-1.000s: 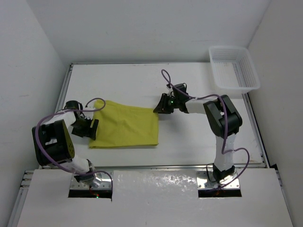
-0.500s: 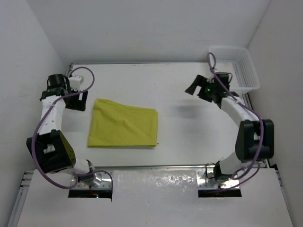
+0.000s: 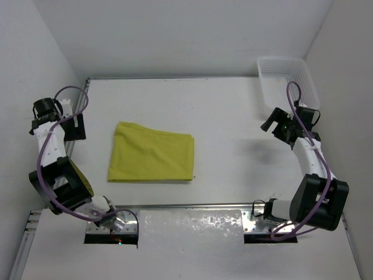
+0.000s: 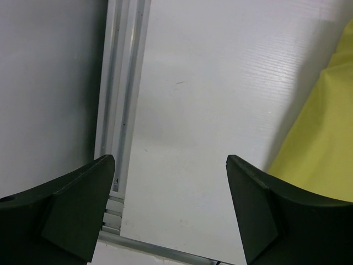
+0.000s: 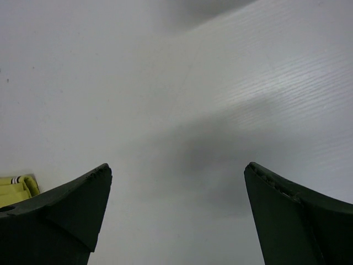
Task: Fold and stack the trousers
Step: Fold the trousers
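The mustard yellow trousers (image 3: pixel 152 154) lie folded into a flat rectangle on the white table, left of centre. One yellow edge (image 4: pixel 325 138) shows at the right of the left wrist view, and a corner with striped trim (image 5: pixel 15 189) at the lower left of the right wrist view. My left gripper (image 3: pixel 74 126) hangs open by the table's left rail, well clear of the cloth, with nothing between its fingers (image 4: pixel 171 165). My right gripper (image 3: pixel 274 125) is open and empty too (image 5: pixel 177 171), raised over the right side of the table.
A white mesh basket (image 3: pixel 288 83) stands at the back right corner, just behind my right gripper. An aluminium rail (image 3: pixel 80 105) runs along the table's left edge beside my left gripper. White walls close in on three sides.
Both grippers let go of the folded trousers and drew away, the left one to the left rail, the right one toward the basket. The right jaws opened wide. The trousers stayed put.
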### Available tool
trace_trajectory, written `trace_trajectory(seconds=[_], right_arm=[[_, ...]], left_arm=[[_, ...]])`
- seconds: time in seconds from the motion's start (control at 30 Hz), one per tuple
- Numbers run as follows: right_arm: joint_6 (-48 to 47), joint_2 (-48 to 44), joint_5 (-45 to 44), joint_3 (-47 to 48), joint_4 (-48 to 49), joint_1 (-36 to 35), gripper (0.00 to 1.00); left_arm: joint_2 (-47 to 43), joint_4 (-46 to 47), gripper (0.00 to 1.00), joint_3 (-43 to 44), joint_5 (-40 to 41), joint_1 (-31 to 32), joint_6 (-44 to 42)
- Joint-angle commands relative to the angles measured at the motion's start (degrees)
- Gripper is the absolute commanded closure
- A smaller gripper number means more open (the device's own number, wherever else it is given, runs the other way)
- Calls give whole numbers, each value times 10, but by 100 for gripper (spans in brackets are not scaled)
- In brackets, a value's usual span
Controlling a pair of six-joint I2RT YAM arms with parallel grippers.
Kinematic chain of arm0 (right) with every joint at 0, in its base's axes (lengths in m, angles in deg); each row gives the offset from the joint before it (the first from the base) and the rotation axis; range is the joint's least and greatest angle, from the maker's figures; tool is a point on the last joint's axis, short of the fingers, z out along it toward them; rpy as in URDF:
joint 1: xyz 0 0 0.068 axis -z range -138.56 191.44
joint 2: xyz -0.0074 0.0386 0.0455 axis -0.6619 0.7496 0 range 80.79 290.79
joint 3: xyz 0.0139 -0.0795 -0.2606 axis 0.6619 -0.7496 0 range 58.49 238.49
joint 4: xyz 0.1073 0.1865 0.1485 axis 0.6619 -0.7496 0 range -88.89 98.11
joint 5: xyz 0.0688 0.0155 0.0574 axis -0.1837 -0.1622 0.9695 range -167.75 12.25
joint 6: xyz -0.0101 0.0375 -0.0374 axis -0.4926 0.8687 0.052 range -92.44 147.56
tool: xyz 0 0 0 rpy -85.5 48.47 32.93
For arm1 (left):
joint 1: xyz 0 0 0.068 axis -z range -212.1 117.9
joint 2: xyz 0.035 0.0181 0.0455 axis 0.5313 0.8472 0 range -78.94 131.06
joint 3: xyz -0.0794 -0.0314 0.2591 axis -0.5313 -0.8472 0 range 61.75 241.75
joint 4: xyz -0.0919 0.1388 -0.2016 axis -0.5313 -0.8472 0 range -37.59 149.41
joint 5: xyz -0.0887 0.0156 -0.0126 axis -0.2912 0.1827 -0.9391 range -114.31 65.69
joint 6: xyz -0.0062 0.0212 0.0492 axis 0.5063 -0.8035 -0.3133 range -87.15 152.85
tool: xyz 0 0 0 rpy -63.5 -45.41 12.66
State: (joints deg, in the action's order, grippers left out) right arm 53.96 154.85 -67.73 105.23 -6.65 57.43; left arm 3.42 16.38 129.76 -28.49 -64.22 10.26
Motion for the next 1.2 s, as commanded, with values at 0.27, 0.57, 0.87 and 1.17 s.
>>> trace_trajectory(seconds=[0.27,0.57,0.87,1.17], right_arm=[[19,-3,118,-30,103,-17,1],[-74,168,127,118,112,-305,1],[-185,509,168,527,-42,-438,11],[-218,658,344,645,-89,-517,19]], left_arm=[[-4,-1,21,-18,-38,3,-6],[2,-83,23,-116,-120,87,-102],[34,-27,18,-205,-94,106,-137],[118,0,23,-191,-131,107,-117]])
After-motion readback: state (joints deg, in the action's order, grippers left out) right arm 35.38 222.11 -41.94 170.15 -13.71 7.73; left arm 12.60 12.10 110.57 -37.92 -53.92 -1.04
